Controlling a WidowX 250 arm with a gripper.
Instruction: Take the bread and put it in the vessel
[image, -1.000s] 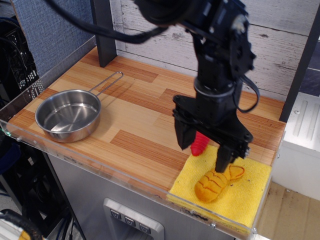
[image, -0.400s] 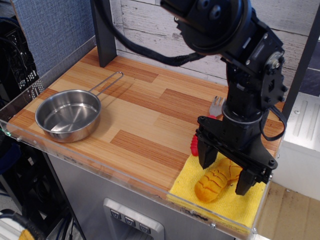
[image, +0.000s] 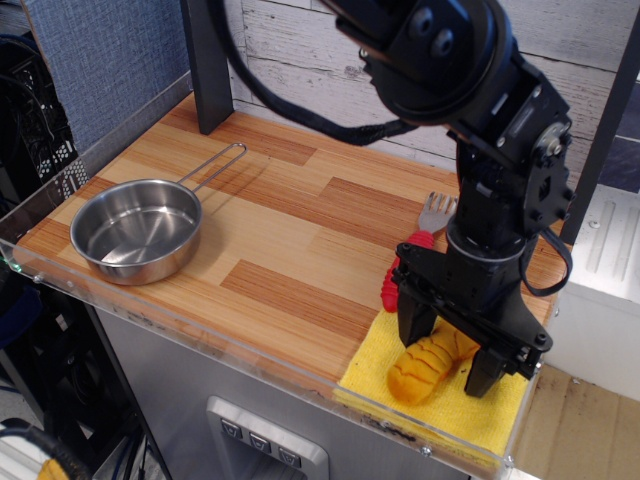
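The bread (image: 421, 367), an orange-yellow ridged toy pastry, lies on a yellow cloth (image: 440, 400) at the front right corner of the wooden table. My gripper (image: 448, 349) is low over the bread's far half, open, with one finger (image: 415, 323) on its left side and the other on its right. The bread's tail end is hidden under the gripper. The vessel (image: 135, 231), a round shiny steel pan with a wire loop handle, sits empty at the front left, far from the gripper.
A fork with a red handle (image: 405, 270) lies just behind the cloth, partly hidden by my arm. A clear acrylic rim (image: 200, 325) runs along the table's front edge. A dark post (image: 208, 60) stands at the back left.
My gripper has moved right and down over the cloth, from above the bread's left part to straddling its far half. The bread and the pan have not moved.
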